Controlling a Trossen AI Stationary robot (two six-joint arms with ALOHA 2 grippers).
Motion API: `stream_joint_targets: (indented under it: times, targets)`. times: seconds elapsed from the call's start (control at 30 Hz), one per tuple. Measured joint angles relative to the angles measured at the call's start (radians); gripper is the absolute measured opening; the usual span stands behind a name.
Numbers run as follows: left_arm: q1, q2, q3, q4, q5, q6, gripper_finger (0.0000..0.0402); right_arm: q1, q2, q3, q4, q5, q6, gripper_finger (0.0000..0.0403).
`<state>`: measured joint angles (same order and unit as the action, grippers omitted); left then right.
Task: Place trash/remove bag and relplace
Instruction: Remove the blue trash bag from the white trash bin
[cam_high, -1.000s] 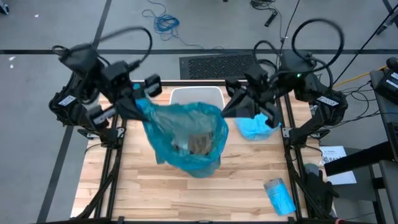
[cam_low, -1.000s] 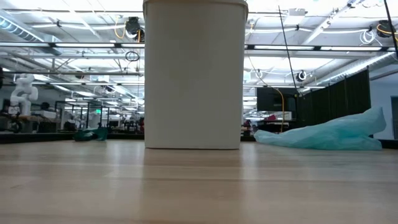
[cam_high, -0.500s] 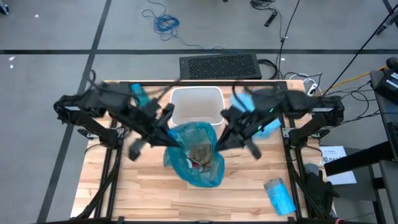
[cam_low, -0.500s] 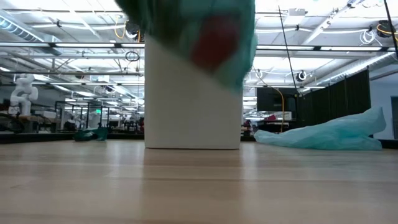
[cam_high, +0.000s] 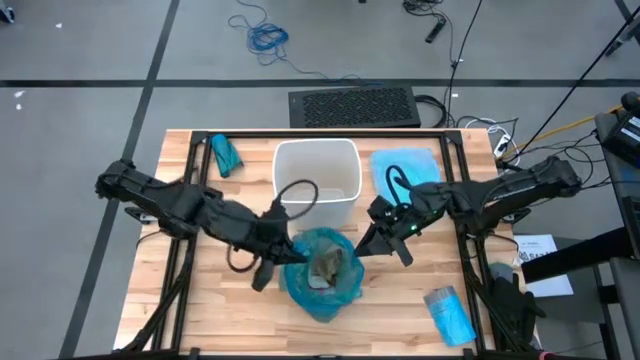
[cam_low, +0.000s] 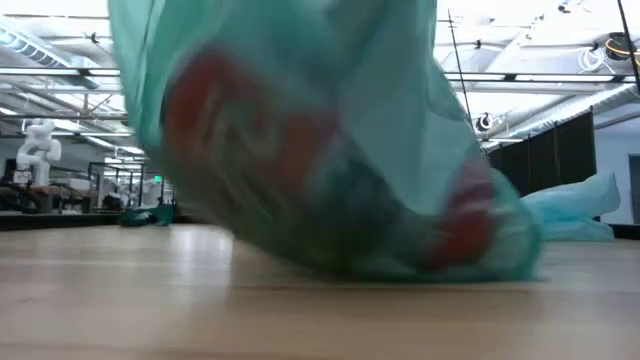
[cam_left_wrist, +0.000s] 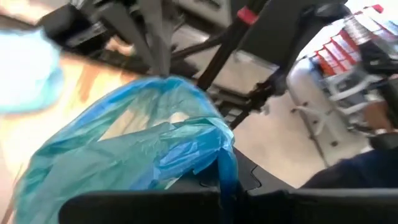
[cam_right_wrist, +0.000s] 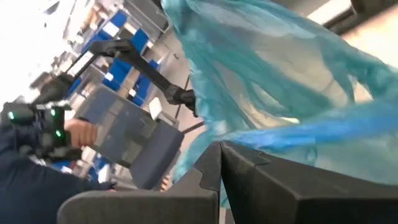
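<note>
Both claws, left (cam_high: 283, 255) & right (cam_high: 368, 243), clamping blue bag (cam_high: 322, 275), now lowered onto table (cam_high: 220, 305).

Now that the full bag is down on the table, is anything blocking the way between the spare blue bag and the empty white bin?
Nothing visible does. The spare blue bag lies flat right beside the white bin, whose opening is bare. The full bag, held by the left pincer and right pincer, sits in front of the bin, not between them.
</note>
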<state>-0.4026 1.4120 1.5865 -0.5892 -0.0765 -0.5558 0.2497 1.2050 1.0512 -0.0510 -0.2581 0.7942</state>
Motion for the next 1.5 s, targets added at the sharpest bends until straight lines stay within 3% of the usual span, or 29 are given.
stream_joint_targets:
  times: [0.27, 0.53, 0.77, 0.9, 1.13, 1.27, 1.37, 1.5]
  targets:
    - [0.008, -0.007, -0.214, 0.134, -0.005, -0.116, 0.0, -0.008, -0.004, -0.22, 0.175, 0.045, 0.088, 0.0]
    - [0.058, -0.04, -0.354, 0.156, 0.058, -0.147, 0.0, -0.062, -0.003, -0.246, 0.172, 0.05, 0.091, 0.0]
    - [0.089, -0.1, -0.358, 0.172, 0.087, -0.119, 0.0, -0.087, -0.002, -0.246, 0.248, 0.057, 0.098, 0.0002]
    - [0.095, -0.128, -0.358, 0.144, 0.094, -0.065, 0.0001, -0.087, -0.002, -0.246, 0.257, 0.104, 0.094, 0.0029]
    - [0.094, -0.132, -0.358, 0.043, 0.147, -0.004, 0.0002, -0.088, -0.002, -0.246, 0.261, 0.223, 0.095, 0.0111]
    - [0.092, -0.132, -0.358, 0.008, 0.155, 0.022, 0.0001, -0.1, -0.001, -0.246, 0.139, 0.324, 0.13, 0.0136]
    - [0.092, -0.138, -0.358, 0.009, 0.155, 0.04, 0.0001, -0.123, 0.017, -0.246, 0.061, 0.336, 0.17, 0.0124]
    - [0.089, -0.156, -0.358, 0.011, 0.154, 0.046, 0.0001, -0.132, 0.078, -0.246, 0.062, 0.3, 0.174, 0.0055]
